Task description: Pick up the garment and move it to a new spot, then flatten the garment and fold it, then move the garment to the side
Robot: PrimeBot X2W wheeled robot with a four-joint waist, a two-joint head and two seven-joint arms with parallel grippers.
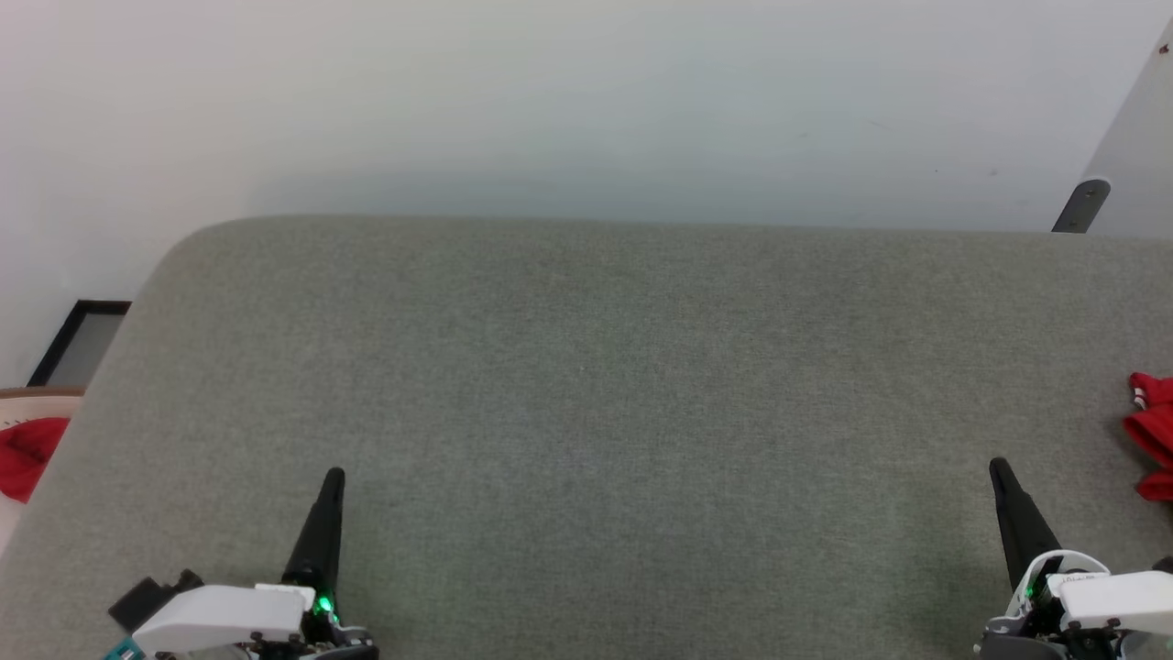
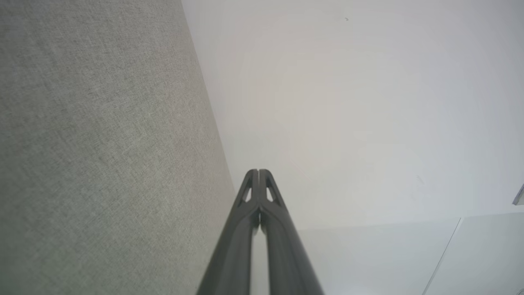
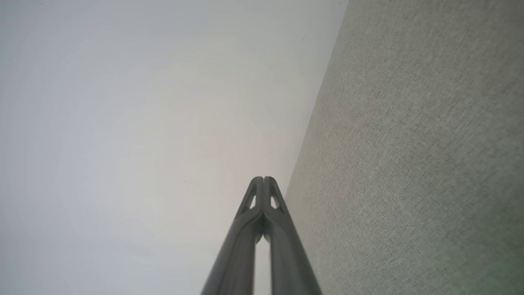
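Stretching wide, grey padded surface, bare across the middle. Bunched at its right edge, mostly cropped: garment. Lying off the left side: red cloth, easily mistaken for it. Pinched shut, holding nothing: left gripper, right gripper; risking a blind, partial grab.

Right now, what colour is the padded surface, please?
The padded surface is plain grey fabric; the head view shows it best.

No legible text, number or sign was present; a marking on the housing of the right gripper was unreadably blurred.
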